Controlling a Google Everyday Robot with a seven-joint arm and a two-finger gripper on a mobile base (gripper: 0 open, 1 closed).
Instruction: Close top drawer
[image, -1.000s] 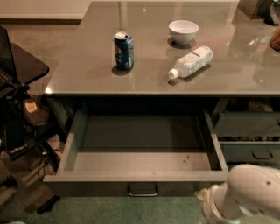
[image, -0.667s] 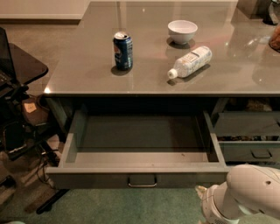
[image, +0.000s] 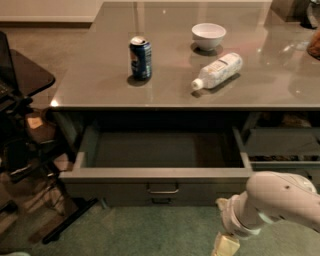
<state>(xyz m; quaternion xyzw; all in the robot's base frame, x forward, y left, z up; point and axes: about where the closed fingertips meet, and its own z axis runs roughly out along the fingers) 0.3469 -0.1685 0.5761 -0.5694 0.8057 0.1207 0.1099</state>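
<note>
The top drawer (image: 160, 172) is a wide grey tray pulled out from under the grey counter; its inside looks empty. Its flat front panel carries a small centred loop handle (image: 162, 189). My white arm (image: 275, 202) comes in at the lower right, in front of and to the right of the drawer's front. The gripper (image: 225, 242) hangs at the bottom edge of the camera view, below and right of the handle, apart from the drawer.
On the counter (image: 100, 80) stand a blue can (image: 140, 58), a white bowl (image: 208, 36) and a lying plastic bottle (image: 217, 70). A narrower drawer (image: 280, 150) stands open at the right. A dark chair and stand (image: 25, 130) crowd the left. Green floor lies in front.
The drawer's front has moved a little further in under the counter and sits higher in the view. The arm at the lower right has moved up and a little left.
</note>
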